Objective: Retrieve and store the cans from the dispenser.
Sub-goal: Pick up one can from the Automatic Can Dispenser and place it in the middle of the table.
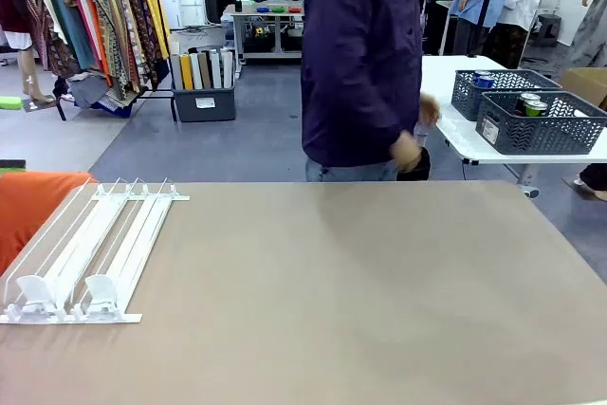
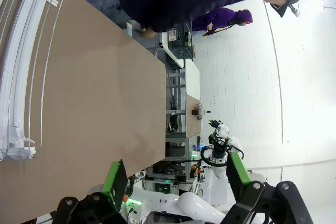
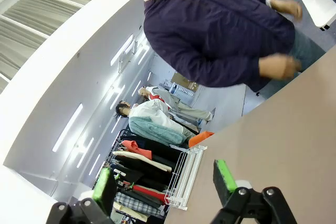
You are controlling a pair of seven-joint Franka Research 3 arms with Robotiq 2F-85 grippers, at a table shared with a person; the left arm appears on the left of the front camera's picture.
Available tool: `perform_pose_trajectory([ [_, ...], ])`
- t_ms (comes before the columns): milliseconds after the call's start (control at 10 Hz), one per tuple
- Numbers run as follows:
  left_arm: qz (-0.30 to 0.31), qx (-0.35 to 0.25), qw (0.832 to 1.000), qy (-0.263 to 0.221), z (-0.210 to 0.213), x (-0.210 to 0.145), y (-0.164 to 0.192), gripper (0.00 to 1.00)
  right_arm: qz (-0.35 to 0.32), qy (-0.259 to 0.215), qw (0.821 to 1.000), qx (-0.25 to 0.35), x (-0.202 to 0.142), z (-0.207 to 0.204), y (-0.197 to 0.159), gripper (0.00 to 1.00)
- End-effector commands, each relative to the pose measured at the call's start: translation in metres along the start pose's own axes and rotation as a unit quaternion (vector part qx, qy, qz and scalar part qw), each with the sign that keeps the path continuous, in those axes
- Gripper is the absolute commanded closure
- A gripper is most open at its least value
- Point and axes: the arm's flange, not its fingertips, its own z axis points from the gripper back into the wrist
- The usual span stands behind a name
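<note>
The left gripper (image 2: 176, 184) hangs above the brown bench (image 1: 360, 301), its green-padded fingers (image 2: 114, 178) spread with nothing between them. The right gripper (image 3: 164, 182) is likewise held clear, fingers (image 3: 224, 176) spread wide. The flat white and clear plastic dispenser (image 1: 90, 253) lies at the bench's left edge, its lanes bare. Silver-topped cans (image 1: 529, 102) stand in a dark grey mesh basket (image 1: 541, 125) on the white table behind. The person's hand (image 1: 410, 151) is blurred. No lettering is legible.
</note>
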Motion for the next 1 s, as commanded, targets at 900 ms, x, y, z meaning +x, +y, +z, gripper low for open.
perform_pose_trajectory([
  [900, -0.005, -0.011, 1.000, -0.002, -0.0014, 0.0007, -0.0005, 0.00, -0.004, -0.011, 1.000, 0.008, 0.0032, -0.0028, 0.0045, 0.00],
])
